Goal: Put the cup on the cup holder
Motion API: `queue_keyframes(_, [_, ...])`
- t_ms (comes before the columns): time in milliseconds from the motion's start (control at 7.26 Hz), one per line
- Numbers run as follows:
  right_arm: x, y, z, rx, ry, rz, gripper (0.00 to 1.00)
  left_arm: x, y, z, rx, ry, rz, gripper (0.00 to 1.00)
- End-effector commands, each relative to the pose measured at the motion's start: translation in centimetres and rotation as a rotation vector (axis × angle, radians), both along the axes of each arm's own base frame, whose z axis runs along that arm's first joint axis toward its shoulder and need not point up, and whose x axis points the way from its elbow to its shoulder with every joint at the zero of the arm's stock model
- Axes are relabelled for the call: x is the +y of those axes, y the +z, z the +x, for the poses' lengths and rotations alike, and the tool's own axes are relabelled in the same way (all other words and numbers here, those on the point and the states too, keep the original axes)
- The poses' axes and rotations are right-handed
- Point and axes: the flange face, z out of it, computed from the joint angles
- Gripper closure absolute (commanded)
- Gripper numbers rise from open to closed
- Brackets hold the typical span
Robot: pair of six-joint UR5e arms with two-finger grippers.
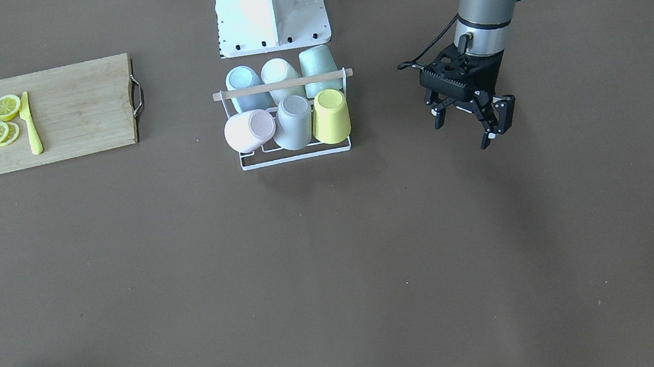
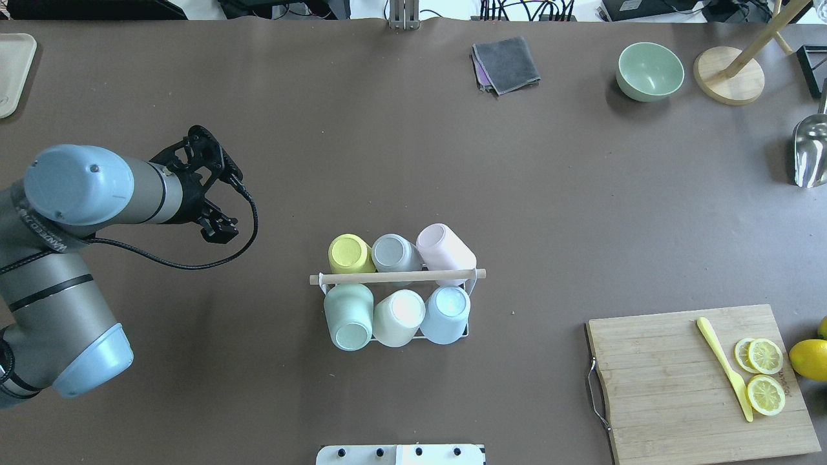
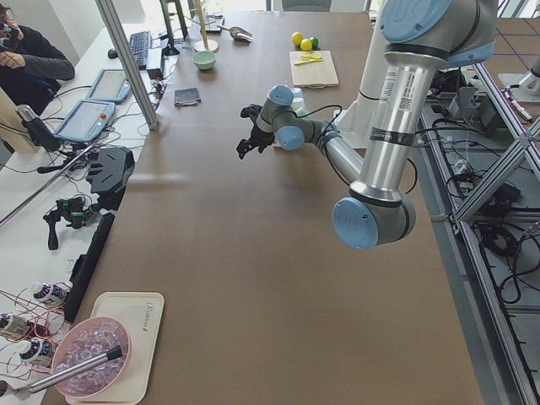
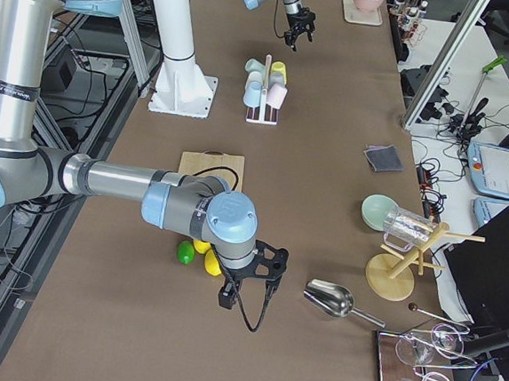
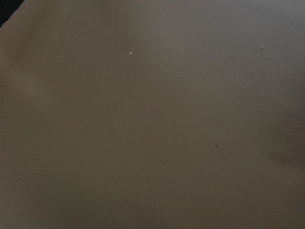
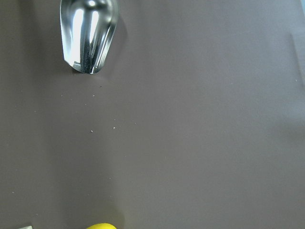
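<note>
Overhead view: the cup holder (image 2: 397, 277) sits mid-table, just ahead of the robot's base plate (image 2: 400, 454), with six cups tipped on its prongs, three on each side of the wooden rod (image 1: 281, 85). The near row is the mint cup (image 2: 349, 316), cream cup (image 2: 398, 316) and blue cup (image 2: 447, 314). The far row is the yellow cup (image 2: 349, 253), grey cup (image 2: 394, 252) and pink cup (image 2: 444, 245). The grey cloth (image 2: 507, 63) and green bowl (image 2: 649, 71) are at the far edge.

Only the exterior right view shows the right gripper (image 4: 244, 288). It is high over the table near the lemons (image 4: 208, 260), with the metal scoop (image 4: 330, 297) beside it. Its fingers are open. The right wrist view gives the scoop, table and the edge of a lemon. The left wrist view shows bare table only.

The left arm reaches forward with the wrist bent toward the centre. In the front-facing view the left gripper (image 1: 469, 122) hangs above the table, tilted downward, fingers spread wide with nothing between them. It is well apart from the holder, on the robot's left.
</note>
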Motion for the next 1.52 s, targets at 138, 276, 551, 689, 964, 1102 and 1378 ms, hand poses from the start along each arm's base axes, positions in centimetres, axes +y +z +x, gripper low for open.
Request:
queue_keyframes(138, [-0.9, -0.5, -0.2, 0.01, -0.004, 0.012, 0.0, 0.1, 1.6, 0.9, -0.035, -0.068, -0.291, 0.01])
queue_keyframes(276, [-1.3, -0.6, -1.2, 0.008, -0.027, 0.013, 0.0, 0.2, 2.6, 1.5, 0.021, -0.18, -0.466, 0.01])
queue_keyframes(551, [-2.4, -1.1, -2.5, 0.001, -0.057, 0.023, 0.0, -2.5, 5.0, -3.4, 0.077, -0.257, -0.622, 0.01])
queue_keyframes(689, [-2.9, -1.6, -2.5, -0.001, -0.057, 0.034, 0.0, -3.7, 8.0, -7.7, 0.085, -0.317, -0.669, 0.01])
queue_keyframes(964, [-2.8, -1.7, -2.7, -0.026, -0.059, 0.04, 0.0, -5.9, 16.8, -17.1, 0.04, -0.489, -0.797, 0.01])
queue_keyframes(1102, [-2.8, -1.8, -2.7, -0.028, -0.059, 0.041, 0.0, -6.8, 22.1, -24.8, 0.033, -0.543, -0.853, 0.01])
queue_keyframes(1378, [-2.4, -1.5, -2.8, -0.029, -0.059, 0.034, 0.0, -3.6, 31.6, -40.4, 0.145, -0.525, -0.939, 0.01])
